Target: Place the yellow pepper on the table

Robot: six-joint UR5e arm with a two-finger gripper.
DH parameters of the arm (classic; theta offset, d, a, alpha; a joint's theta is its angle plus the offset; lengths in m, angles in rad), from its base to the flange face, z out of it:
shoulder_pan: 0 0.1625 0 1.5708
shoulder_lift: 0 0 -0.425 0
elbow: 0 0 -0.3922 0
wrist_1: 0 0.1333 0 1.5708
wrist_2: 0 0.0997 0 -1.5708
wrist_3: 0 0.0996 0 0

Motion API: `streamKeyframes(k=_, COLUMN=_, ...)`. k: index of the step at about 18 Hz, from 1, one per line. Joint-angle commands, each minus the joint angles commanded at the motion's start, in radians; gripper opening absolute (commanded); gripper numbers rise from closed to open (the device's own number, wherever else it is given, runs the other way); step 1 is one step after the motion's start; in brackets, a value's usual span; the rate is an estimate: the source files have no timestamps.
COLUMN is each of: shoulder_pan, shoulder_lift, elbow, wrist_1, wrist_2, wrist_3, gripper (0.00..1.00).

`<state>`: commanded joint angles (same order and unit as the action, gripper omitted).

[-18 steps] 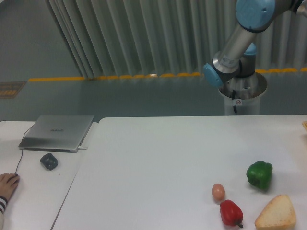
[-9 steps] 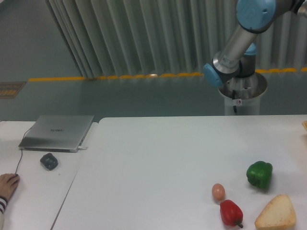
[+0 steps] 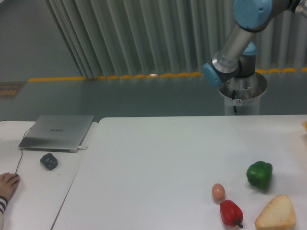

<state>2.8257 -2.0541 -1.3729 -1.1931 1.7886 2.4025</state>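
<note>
- My gripper is out of frame; only my arm's elbow and upper links (image 3: 229,57) show, above the far edge of the table (image 3: 158,158). Can't tell whether my fingers are spread, pressed together or pinching something.
- Yellow pepper isn't visible anywhere in this view. It's not on the table. Whether I'm carrying it off-camera I can't tell.
- Handling, judged from the task name and the similar green pepper (image 3: 259,174): light, hollow, firm skin, glossy so probably slick. Lobed body means it may roll or tip when released.
- Grip guess: pinch across the body at its widest part, pads in the grooves between lobes, moderate force. Too hard would dent it. The stem looks like a poor hold.
- Landmark is the green pepper, near the table's right side. Egg (image 3: 218,191) sits nearer the camera and left of it. Red pepper (image 3: 230,212) is just beside the egg, nearer the camera again. Bread slice (image 3: 276,213) lies nearer the camera and slightly right of the green pepper, at the frame corner.
- Open room: everything left of and beyond the green pepper is bare white top. Best drop zone, I judge, is well left of it, mid-table.
- Edges: table's left edge borders a smaller desk holding a laptop (image 3: 57,132), a dark mouse (image 3: 48,160) and a person's hand (image 3: 6,185). I'd stay away from that side.
</note>
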Motion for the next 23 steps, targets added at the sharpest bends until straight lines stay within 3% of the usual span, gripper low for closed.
streamKeyframes(k=3, shoulder_pan=-0.028, shoulder_lift=0.026, elbow=0.017, wrist_1=-0.098, wrist_2=-0.030, wrist_3=-0.075, gripper=0.47)
streamKeyframes(k=8, shoulder_pan=-0.028, shoulder_lift=0.075, elbow=0.023, wrist_1=-0.249, wrist_2=-0.193, wrist_3=-0.178, gripper=0.47)
streamKeyframes(k=12, shoulder_pan=-0.031, shoulder_lift=0.104, elbow=0.017, wrist_1=-0.321, wrist_2=-0.311, wrist_3=-0.261, gripper=0.47)
streamKeyframes(k=15, shoulder_pan=-0.040, shoulder_lift=0.117, elbow=0.005, wrist_1=-0.339, wrist_2=-0.406, wrist_3=-0.388, gripper=0.47)
streamKeyframes(k=20, shoulder_pan=-0.092, shoulder_lift=0.123, elbow=0.000, wrist_1=-0.339, wrist_2=-0.433, wrist_3=-0.587, gripper=0.47)
streamKeyframes(k=23, shoulder_pan=-0.120, shoulder_lift=0.121, elbow=-0.018, wrist_1=-0.330, wrist_2=-0.434, wrist_3=-0.629, gripper=0.47)
